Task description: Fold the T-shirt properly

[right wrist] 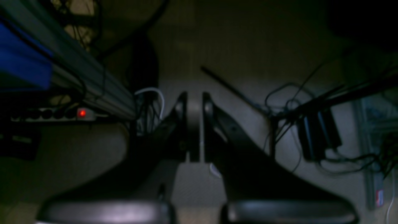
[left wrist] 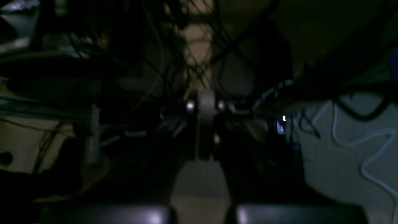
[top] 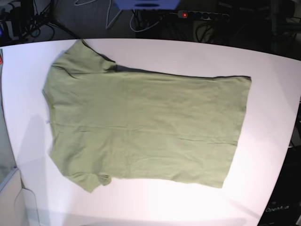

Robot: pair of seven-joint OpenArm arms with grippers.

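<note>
The olive-green T-shirt (top: 146, 122) lies spread flat on the white table (top: 275, 89) in the base view, collar end to the left and hem to the right. One short sleeve (top: 80, 59) points to the far left corner, the other sleeve (top: 89, 179) to the near left. Neither arm shows in the base view. In the left wrist view my left gripper (left wrist: 205, 104) is shut with nothing in it, looking at a dark floor. My right gripper (right wrist: 195, 99) is also shut and empty, away from the shirt.
Behind the table's far edge lie a power strip (top: 200, 15) with a red light, tangled cables (top: 28, 21) and a blue object (top: 146, 4). The wrist views show dim floor, a metal frame rail (right wrist: 77, 74) and a loose white cable (left wrist: 367, 146).
</note>
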